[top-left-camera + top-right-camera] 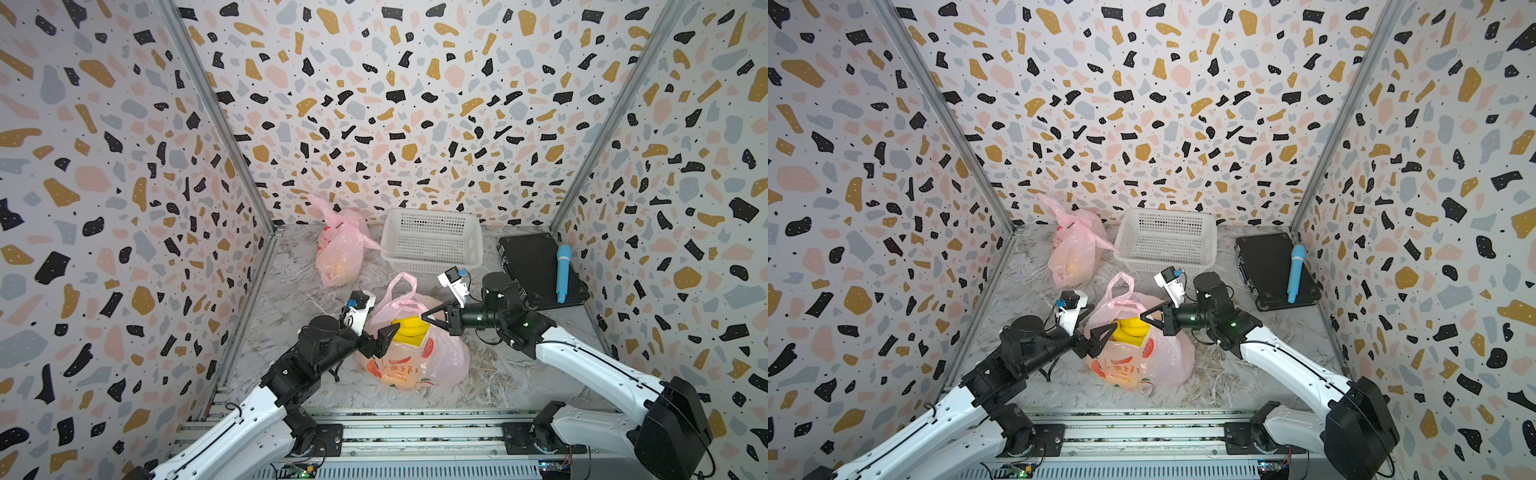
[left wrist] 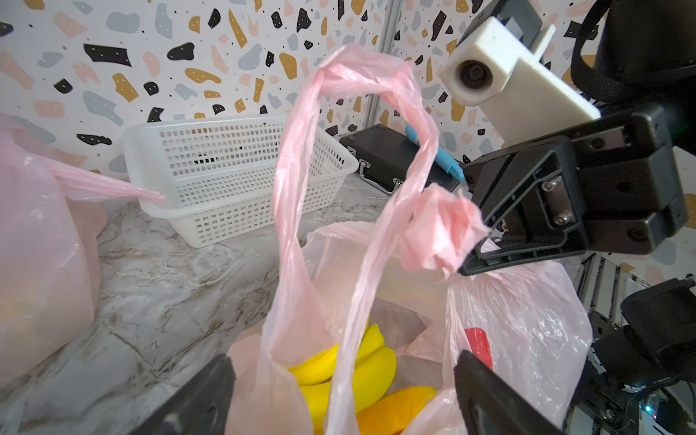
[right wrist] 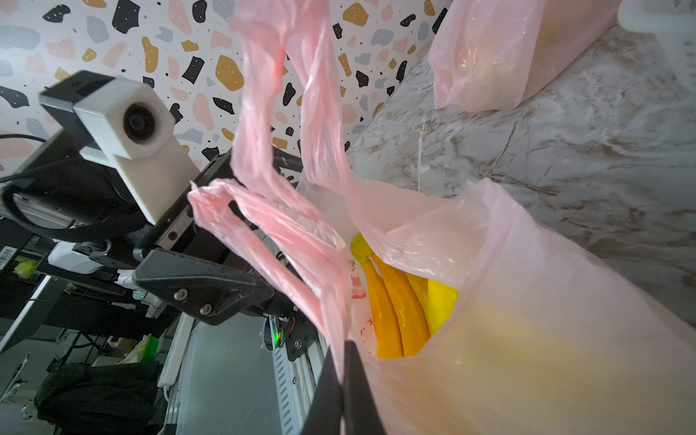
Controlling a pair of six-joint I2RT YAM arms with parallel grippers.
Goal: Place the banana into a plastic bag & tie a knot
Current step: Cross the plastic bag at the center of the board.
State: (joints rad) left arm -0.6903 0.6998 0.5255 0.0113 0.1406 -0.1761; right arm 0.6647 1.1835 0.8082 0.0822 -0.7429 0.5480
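At plastic bag point(image 1: 415, 365) | left gripper point(image 2: 342, 376) spread wide around handle loop point(image 2: 357, 71) | right gripper point(image 3: 342, 376) clamped on other handle point(image 2: 440, 226)

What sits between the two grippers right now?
The banana bunch, lying in the open mouth of the plastic bag, is between the left gripper and the right gripper. Both top views show it.

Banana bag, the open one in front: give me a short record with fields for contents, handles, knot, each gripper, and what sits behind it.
contents: bananas, visible in the open mouth of the front bag
handles: one upright loop, one bunched handle
knot: not yet tied
left gripper: jaws open, either side of the upright loop
right gripper: jaws shut on the bunched handle
behind: tied pink bag, white basket
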